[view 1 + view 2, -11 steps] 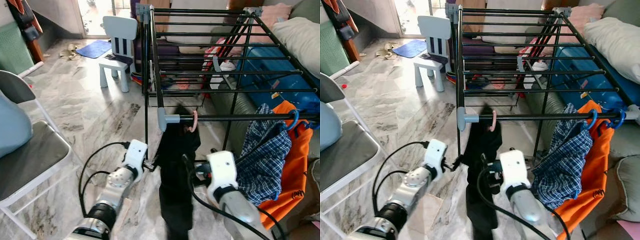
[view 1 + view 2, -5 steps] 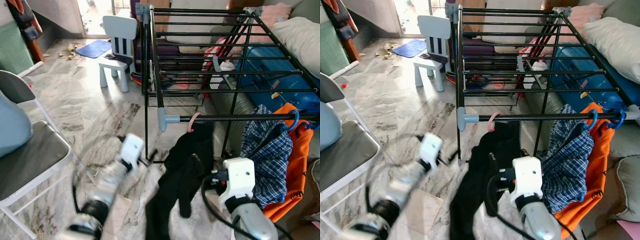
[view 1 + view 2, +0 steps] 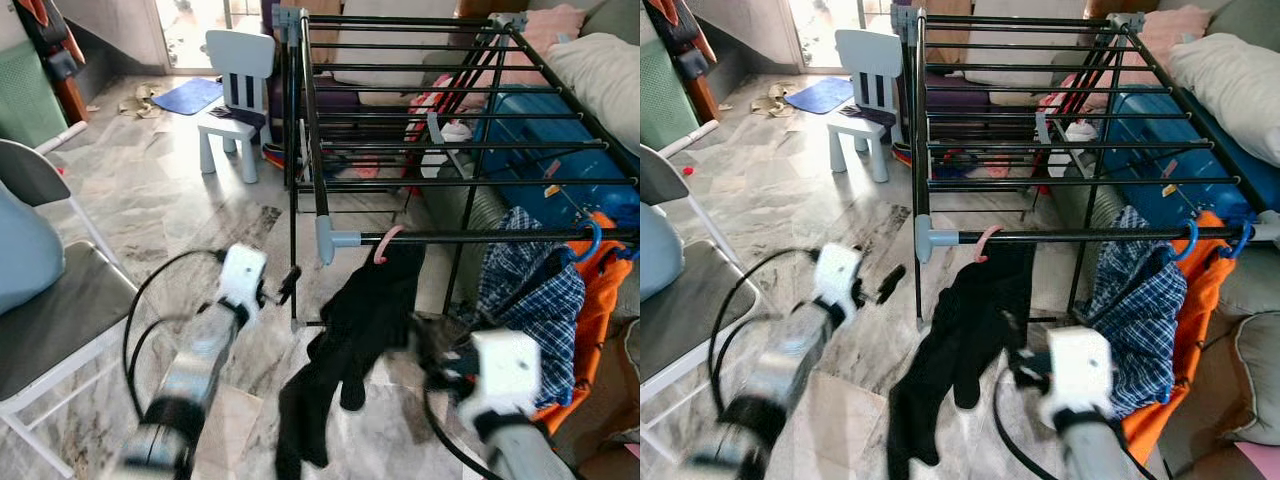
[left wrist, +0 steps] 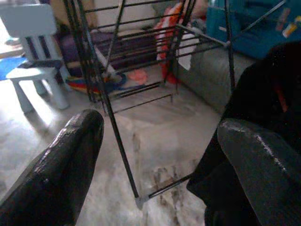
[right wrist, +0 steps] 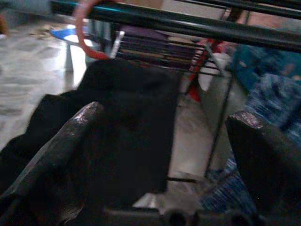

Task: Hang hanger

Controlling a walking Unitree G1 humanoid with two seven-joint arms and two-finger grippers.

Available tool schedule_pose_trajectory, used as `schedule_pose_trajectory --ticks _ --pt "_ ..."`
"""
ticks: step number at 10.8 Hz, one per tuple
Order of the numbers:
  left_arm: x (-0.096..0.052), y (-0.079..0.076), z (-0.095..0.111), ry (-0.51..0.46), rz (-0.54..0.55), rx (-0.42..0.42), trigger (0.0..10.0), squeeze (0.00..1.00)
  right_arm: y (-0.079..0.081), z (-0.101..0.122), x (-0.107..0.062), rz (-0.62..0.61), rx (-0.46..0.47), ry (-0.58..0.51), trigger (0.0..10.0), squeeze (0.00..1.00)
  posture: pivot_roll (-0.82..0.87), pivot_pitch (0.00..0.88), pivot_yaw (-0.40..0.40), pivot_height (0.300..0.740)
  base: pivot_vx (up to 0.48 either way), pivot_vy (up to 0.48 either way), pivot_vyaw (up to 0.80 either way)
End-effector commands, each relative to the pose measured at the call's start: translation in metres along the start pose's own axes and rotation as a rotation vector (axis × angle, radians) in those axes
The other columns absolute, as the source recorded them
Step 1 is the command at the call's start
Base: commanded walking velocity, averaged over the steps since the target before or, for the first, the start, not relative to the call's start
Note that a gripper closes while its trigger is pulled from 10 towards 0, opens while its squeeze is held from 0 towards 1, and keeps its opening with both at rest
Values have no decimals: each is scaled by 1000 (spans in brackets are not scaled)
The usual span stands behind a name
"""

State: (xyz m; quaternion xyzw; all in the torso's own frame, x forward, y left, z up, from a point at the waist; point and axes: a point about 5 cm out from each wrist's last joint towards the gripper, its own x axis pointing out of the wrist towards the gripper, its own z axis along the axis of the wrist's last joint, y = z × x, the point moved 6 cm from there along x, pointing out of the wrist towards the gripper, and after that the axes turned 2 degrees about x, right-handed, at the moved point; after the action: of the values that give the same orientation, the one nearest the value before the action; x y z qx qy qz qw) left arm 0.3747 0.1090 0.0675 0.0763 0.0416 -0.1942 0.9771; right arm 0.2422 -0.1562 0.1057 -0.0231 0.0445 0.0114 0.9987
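Note:
A pink hanger hook (image 3: 386, 243) sits on the front rail (image 3: 480, 236) of the black drying rack. A black garment (image 3: 365, 310) hangs from it, its lower part swung out to the left. My left gripper (image 3: 288, 283) is left of the garment and clear of it. Its fingers (image 4: 70, 155) are open with nothing between them. My right gripper (image 5: 164, 115) is low on the garment's right side, looking at the cloth and the hook (image 5: 84, 33). It is open, and its white wrist (image 3: 510, 368) is blurred.
A plaid shirt (image 3: 530, 290) and an orange garment (image 3: 600, 330) hang on blue hangers at the rail's right end. A grey folding chair (image 3: 50, 300) stands at left, a white child's chair (image 3: 235, 95) behind. A blue suitcase lies behind the rack.
Both arms have drawn away from the black garment, the left one up and leftward, the right one rightward. The garment has swung out from hanging straight.

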Motion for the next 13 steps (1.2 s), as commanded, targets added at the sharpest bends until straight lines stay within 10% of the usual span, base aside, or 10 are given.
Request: schedule_pose_trajectory --ticks 1,13 --pt "0 -1 8 -18 7 -6 10000 0 -9 10 -3 -36 -2 -35 10000 0 29 0 -32 740 0 0 0" --pt "-5 -13 3 61 0 21 10000 0 -12 6 -3 -23 -18 5 10000 0 -1 0 -51 740 0 0 0"
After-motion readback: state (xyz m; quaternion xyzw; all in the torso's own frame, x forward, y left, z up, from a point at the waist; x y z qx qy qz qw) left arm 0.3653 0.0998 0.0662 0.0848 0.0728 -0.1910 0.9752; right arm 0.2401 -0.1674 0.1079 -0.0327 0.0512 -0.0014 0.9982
